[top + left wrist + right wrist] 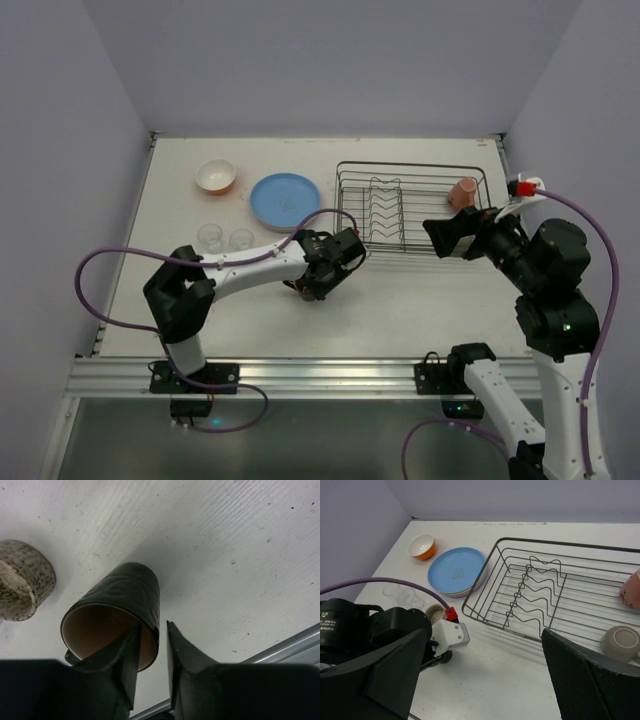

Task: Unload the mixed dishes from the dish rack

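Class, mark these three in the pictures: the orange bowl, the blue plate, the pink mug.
orange bowl point(216, 177), top external view, white inside.
blue plate point(285, 198), top external view, middle of face.
pink mug point(463, 192), top external view, outer wall.

Bare table point(430, 300) runs along the near side of the rack point(340, 205), right of the left arm point(250, 265), which bars the near left. A bowl point(215, 177), plates point(286, 198) and glasses point(210, 237) crowd the far left. Upright prongs point(385, 212) fill the rack's middle; a pink mug point(463, 192) and a beige mug point(620, 642) take its right end.
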